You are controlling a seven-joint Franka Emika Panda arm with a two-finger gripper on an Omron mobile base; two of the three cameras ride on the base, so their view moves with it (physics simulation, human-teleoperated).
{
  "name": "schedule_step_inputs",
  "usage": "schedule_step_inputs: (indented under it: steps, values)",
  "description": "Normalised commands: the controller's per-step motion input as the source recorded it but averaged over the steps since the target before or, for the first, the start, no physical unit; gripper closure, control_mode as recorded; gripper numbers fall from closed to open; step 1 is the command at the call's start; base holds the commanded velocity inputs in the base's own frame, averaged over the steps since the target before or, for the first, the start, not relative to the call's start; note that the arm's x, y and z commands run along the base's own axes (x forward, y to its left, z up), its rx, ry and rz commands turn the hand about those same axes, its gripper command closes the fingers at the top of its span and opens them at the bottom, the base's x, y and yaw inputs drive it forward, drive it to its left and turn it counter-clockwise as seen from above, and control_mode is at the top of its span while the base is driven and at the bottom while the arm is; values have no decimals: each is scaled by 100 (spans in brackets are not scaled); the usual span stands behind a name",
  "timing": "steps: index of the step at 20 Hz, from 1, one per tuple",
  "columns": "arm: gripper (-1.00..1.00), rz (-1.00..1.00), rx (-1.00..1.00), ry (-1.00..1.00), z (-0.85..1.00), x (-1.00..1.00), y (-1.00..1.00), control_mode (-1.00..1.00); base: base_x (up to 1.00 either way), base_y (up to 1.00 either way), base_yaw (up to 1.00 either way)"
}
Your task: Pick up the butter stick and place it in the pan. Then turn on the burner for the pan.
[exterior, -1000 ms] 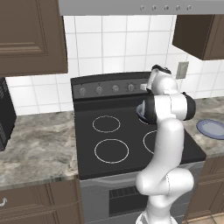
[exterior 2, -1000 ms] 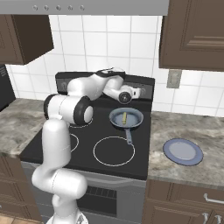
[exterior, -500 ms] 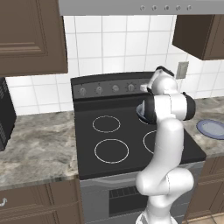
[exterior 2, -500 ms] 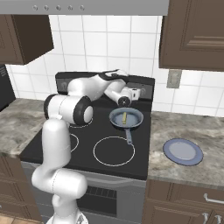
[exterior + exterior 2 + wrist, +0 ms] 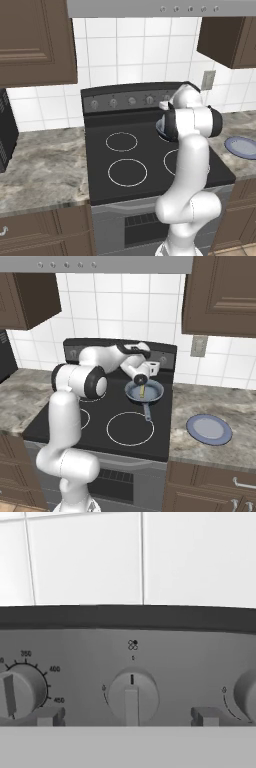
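Butter stick [image 5: 142, 391] lies in the pan [image 5: 153, 387] on the far-right burner of the stove [image 5: 100, 421], handle pointing toward the near edge. Gripper [image 5: 127, 716] faces the control panel [image 5: 75, 652] — jaws spread, one fingertip [image 5: 50, 716] on each side of the centre knob [image 5: 132, 695], not touching it. Blue-grey plate [image 5: 209, 429] sits on the right counter [image 5: 215, 406], well apart.

setting: rendered home kitchen. evidence: black stove [image 5: 150, 165] with white burner rings and a back panel of knobs [image 5: 132, 698]; range hood [image 5: 150, 7] above; white tiled wall [image 5: 115, 311]; dark wood cabinets [image 5: 35, 40] over and under grey marbled counters [image 5: 40, 165]; wall outlet [image 5: 199, 345]; pan [image 5: 145, 391] on a burner; plate [image 5: 209, 429] on the counter.
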Motion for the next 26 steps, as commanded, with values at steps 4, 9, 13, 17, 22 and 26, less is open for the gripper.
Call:
schedule_step_inputs:
  steps: [4, 9, 13, 17, 22, 26]
  values:
    - [-100, 0, 0, -3, -2, 1, 0, -100, 0, 0, 0]
    - [-100, 0, 0, -2, 0, 11, 0, -100, 0, 0, 0]
    - [-100, 0, 0, -1, 0, 15, 0, -100, 0, 0, 0]
    - [-100, 0, 0, 0, 0, 14, 0, -100, 0, 0, 0]
    - [-100, 0, 0, 0, 0, 15, 0, -100, 0, 0, 0]
    - [-100, 0, 0, 0, 0, 16, 0, -100, 0, 0, 0]
